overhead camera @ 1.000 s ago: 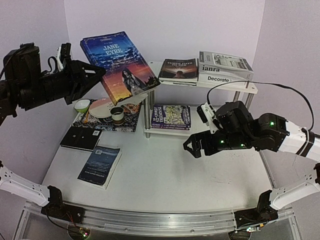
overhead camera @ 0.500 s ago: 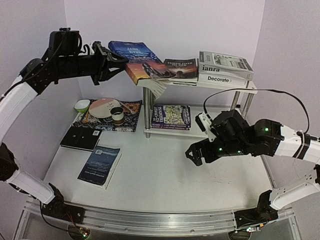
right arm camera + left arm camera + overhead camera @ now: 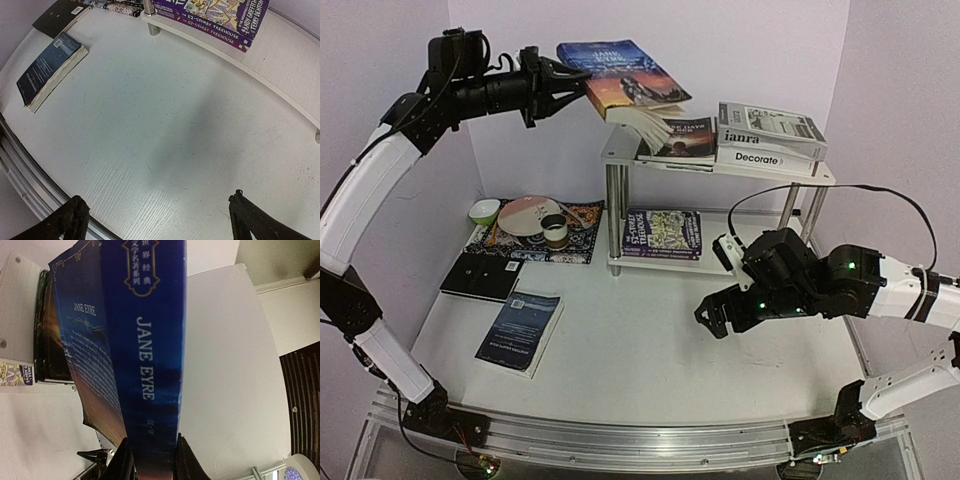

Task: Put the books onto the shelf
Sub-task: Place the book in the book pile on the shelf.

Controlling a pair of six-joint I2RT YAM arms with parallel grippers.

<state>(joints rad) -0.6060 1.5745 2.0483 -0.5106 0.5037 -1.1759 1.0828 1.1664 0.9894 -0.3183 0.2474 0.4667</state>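
Observation:
My left gripper (image 3: 570, 78) is shut on the spine end of a blue "Jane Eyre" book (image 3: 625, 78), held high over the left end of the shelf's top board (image 3: 800, 172), pages hanging down. In the left wrist view the spine (image 3: 145, 340) sits clamped between the two fingers (image 3: 185, 460). On top lie a dark book (image 3: 680, 138), "janra" (image 3: 765, 130) and "Decorate" (image 3: 760, 158). Purple Treehouse books (image 3: 662, 232) lie on the lower board (image 3: 280, 65). A blue book (image 3: 520, 330) and a black book (image 3: 482, 276) lie on the table. My right gripper (image 3: 712, 312) hangs open over bare table (image 3: 158, 200).
A patterned placemat (image 3: 582, 245) left of the shelf carries a plate (image 3: 527, 215), a green bowl (image 3: 484, 211) and a cup (image 3: 555, 230). Chrome shelf legs (image 3: 614, 215) stand beside it. Purple walls close the back and sides. A metal rail (image 3: 640, 440) runs along the near edge.
The left arm has swung the Jane Eyre book up and to the right, from over the placemat to above the shelf's left end. The right gripper has drifted slightly lower.

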